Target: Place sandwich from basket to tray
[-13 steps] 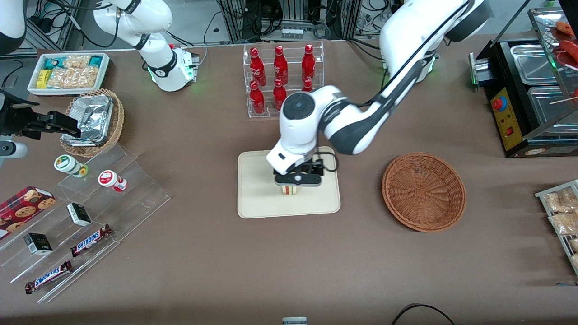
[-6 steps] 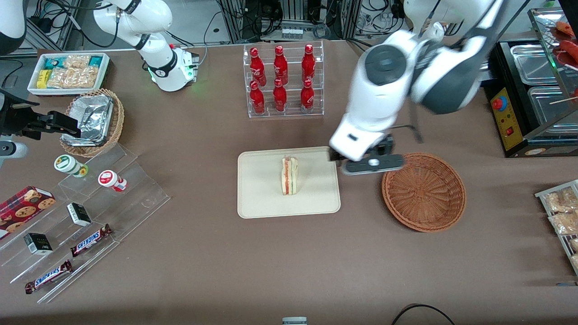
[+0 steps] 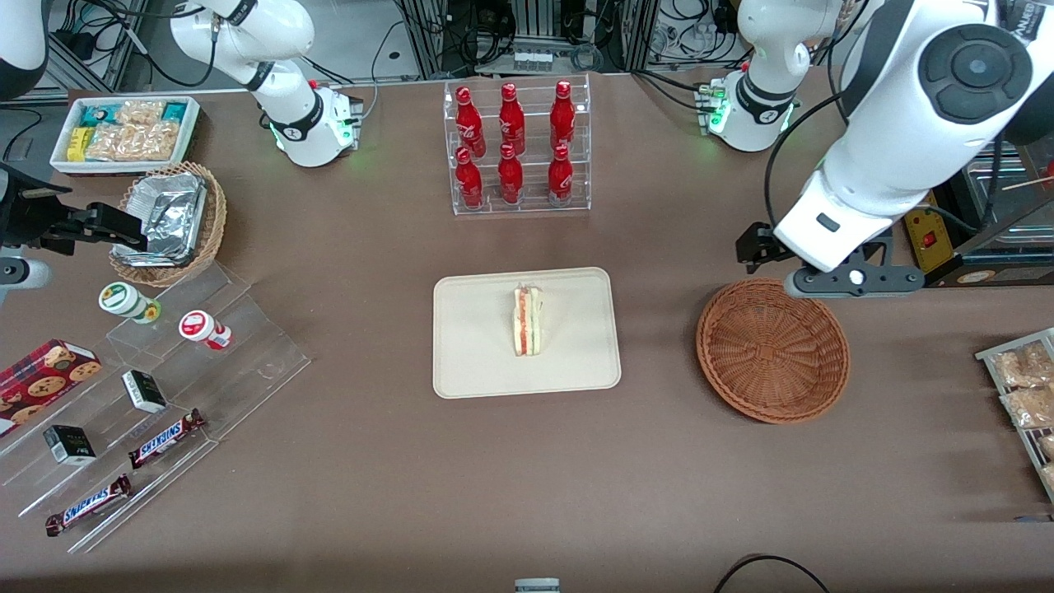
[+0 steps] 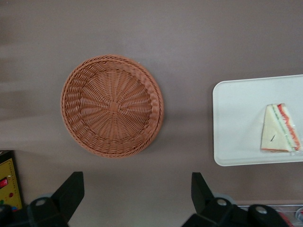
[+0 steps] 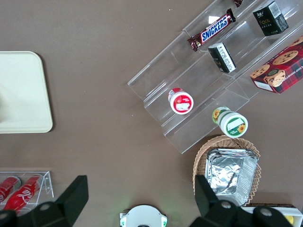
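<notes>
Nearest the front camera: Snickers bars (image 3: 165,437) on the clear stepped display stand (image 3: 189,387), toward the parked arm's end of the table.

Sandwich (image 3: 528,319) lies on the tray (image 3: 469,362), mid-table, filling edge up, nothing touching it. Wrist view agrees: sandwich (image 4: 280,135) inside the tray (image 4: 236,118) rim.

Basket (image 3: 772,350) sits beside the tray toward the working arm's end, apart from it, with nothing in it (image 4: 112,106).

Gripper (image 3: 852,280) hangs above the basket rim farthest from the front camera. Released: fingers (image 4: 69,191) spread wide, holding nothing.

Farther from the camera: acrylic rack of red cola bottles (image 3: 512,148), upright in two rows.
</notes>
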{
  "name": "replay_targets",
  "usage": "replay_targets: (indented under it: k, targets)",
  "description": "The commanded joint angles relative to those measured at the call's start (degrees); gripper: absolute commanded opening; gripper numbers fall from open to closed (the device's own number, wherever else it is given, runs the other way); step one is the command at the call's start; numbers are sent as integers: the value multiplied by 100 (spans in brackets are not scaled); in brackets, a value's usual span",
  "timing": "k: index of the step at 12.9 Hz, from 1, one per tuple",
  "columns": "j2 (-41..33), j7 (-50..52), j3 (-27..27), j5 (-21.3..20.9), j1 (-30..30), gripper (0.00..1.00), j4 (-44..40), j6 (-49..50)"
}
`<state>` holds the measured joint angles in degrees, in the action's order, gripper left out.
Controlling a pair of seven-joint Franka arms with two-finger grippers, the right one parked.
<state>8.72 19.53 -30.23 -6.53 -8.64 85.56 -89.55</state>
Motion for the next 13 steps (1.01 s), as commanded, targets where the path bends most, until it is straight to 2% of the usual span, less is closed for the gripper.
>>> replay_targets:
  k: [1, 4, 5, 7, 8, 13]
  targets:
    - [-370, -238, -9, 100, -111, 100, 425, -18]
    - [-687, -660, 122, 117, -261, 100, 760, -36]
    - [-740, -739, 523, 204, -52, 100, 804, -53]
    - [-880, -1134, 1717, 433, 851, 100, 813, -36]
    - [-925, -1257, 2053, 477, 1134, 100, 857, -36]
    - [-978, -1486, 2434, 478, 1303, 100, 822, -71]
